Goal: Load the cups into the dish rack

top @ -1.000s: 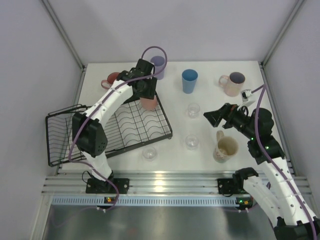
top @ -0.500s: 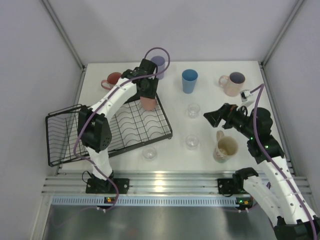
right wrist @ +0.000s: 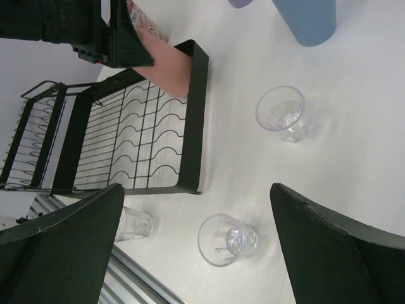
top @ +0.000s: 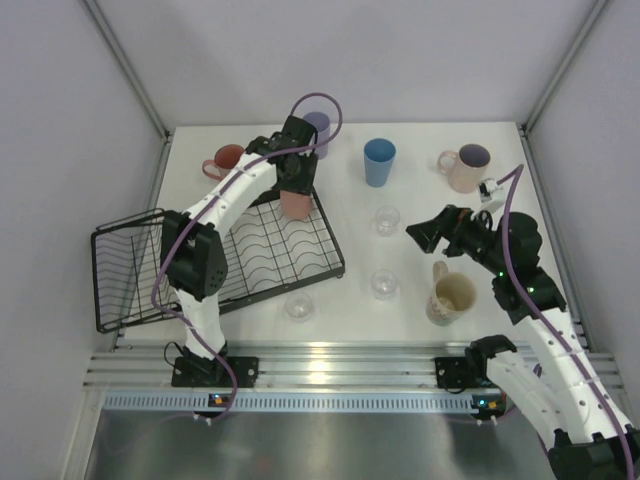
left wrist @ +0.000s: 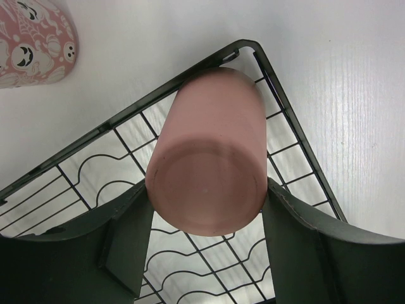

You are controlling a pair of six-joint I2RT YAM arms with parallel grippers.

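White desk (top: 420, 140) bears a black dish rack (top: 265, 255). Right of the rack: two clear glasses (top: 388, 220), blue tumbler (top: 379, 162), cream mug (top: 450, 295), pale pink mug (top: 465, 168). Behind it: lavender tumbler (top: 319, 127), patterned pink mug (top: 225, 160). Before it: third glass (top: 298, 306).

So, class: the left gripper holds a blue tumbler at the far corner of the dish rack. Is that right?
No. The tumbler in the left gripper is salmon-pink, not blue, as the left wrist view shows. It is at the far corner of the dish rack.
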